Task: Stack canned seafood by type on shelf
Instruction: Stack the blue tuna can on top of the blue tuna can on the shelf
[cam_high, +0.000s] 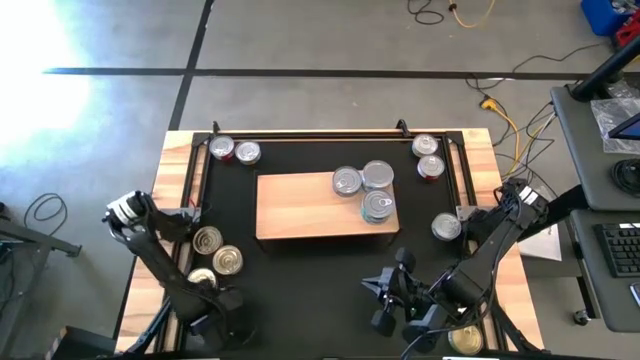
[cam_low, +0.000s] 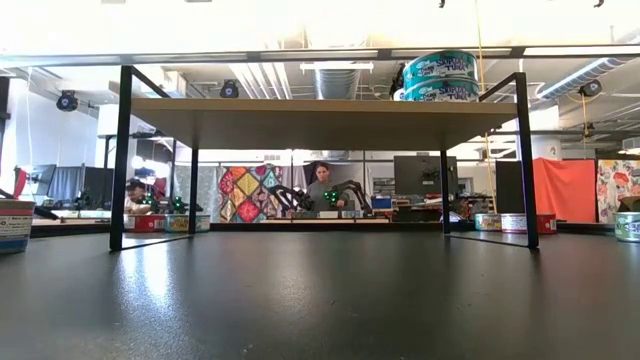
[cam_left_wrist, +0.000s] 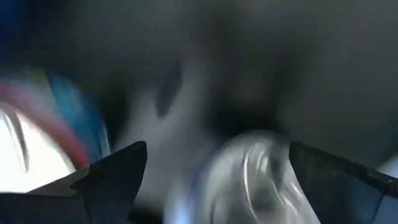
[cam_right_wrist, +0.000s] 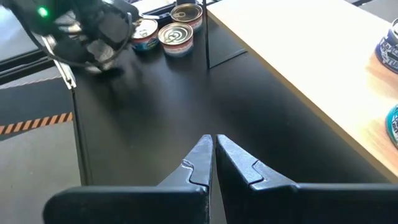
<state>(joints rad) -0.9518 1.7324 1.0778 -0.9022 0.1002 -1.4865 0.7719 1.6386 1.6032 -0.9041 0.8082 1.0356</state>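
- The left pincer (cam_high: 215, 300) is low over the black mat (cam_high: 310, 270), spread wide, right by the tin (cam_high: 201, 279) nearest the counter's front edge. In the left wrist view a silver tin (cam_left_wrist: 261, 174) sits blurry between the two fingers (cam_left_wrist: 118, 171), so it looks like the tin being picked. I cannot tell if the fingers touch it yet.
- To do it well, I think the pincer should drop so both fingers are beside the tin's round wall, then squeeze slowly.
- Three more tins (cam_high: 218, 250) sit just beside that one, on the shelf's side. A crooked grab could bump them.
- The shelf (cam_high: 300, 205) is a pale wood board on thin black legs in the middle of the mat. At least four tins (cam_high: 366, 188) are already on its right end. Its left end is bare wood, so there is room there.
- The tin must go up and over the shelf's edge, not into a leg.
- The right pincer (cam_high: 385, 290) waits in front of the shelf, pinched closed and holding nothing.
- Other tins (cam_high: 234, 150) wait behind the shelf.
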